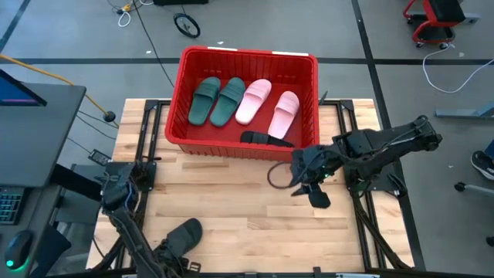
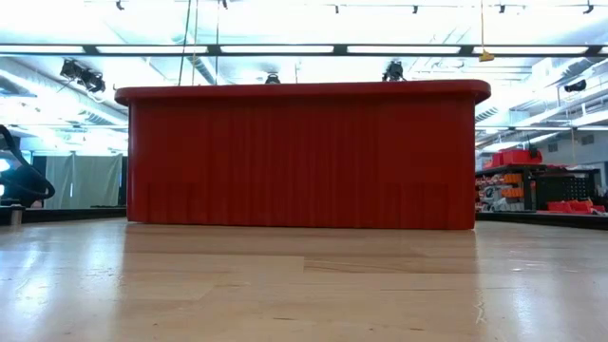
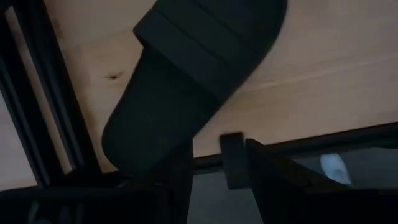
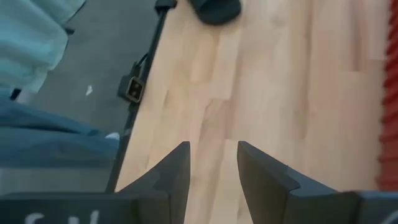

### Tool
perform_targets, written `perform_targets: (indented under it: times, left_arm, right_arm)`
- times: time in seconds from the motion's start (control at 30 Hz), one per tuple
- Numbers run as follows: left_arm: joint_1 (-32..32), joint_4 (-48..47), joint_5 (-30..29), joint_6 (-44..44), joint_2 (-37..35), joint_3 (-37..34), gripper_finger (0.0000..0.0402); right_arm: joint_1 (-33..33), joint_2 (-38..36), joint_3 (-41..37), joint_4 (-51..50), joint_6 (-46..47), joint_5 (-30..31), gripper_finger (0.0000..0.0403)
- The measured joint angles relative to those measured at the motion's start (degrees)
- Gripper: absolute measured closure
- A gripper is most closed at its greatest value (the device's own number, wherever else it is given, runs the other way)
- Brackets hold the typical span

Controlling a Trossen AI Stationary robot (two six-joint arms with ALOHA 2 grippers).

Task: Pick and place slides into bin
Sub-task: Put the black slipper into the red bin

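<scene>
The left tool (image 3: 214, 165) is seen at the tabletop's near edge, its dark fingers parted above a black slide (image 3: 186, 74), a smooth rubber sandal with one wide strap; the slide is not gripped. The ribbed red plastic bin (image 1: 185, 77) is set at the far side, and two dark green slides (image 1: 216, 100), two pale pink slides (image 1: 270, 108) and another black slide (image 1: 266, 139) are held inside. The right tool (image 4: 211, 165) is held spread and empty over the pale wooden tabletop (image 1: 231, 193), just beside the bin.

Wooden table (image 1: 231, 193); bicycle wheel (image 1: 186, 25) on grey floor (image 1: 69, 46).
</scene>
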Motion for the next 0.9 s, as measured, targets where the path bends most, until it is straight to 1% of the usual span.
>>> perform_targets:
  times: [0.1,0.2,0.43,0.53,0.63,0.77,0.9]
  left_arm:
    - [-0.46,0.38,-0.01,-0.03,1.06,-1.52,0.025]
    - [-0.06,1.07,-0.07,-0.07,1.36,-4.63,0.0251]
    - [1.32,12.99,-1.68,0.66,1.27,-12.75,0.025]
    - [1.51,16.97,-1.69,0.64,1.31,-16.25,0.0251]
    - [1.63,18.41,-1.84,1.54,1.13,-18.34,0.0252]
    - [2.19,18.2,-2.49,3.02,0.98,-19.0,0.0272]
    - [2.77,17.43,-4.4,5.75,1.16,-18.59,0.0314]
  right_arm:
    - [2.08,0.11,-0.04,0.05,0.0,0.0,0.0265]
    - [3.87,0.09,-0.04,0.15,0.08,1.19,0.0265]
    - [7.1,0.02,-0.04,0.2,0.49,5.82,0.0265]
    - [7.63,0.02,-0.04,0.2,0.5,6.21,0.0265]
    - [7.69,0.02,-0.04,0.25,0.71,6.24,0.0265]
    - [7.69,0.02,-0.04,0.52,1.97,6.42,0.0265]
    - [7.69,0.02,-0.04,0.64,1.99,8.44,0.0265]
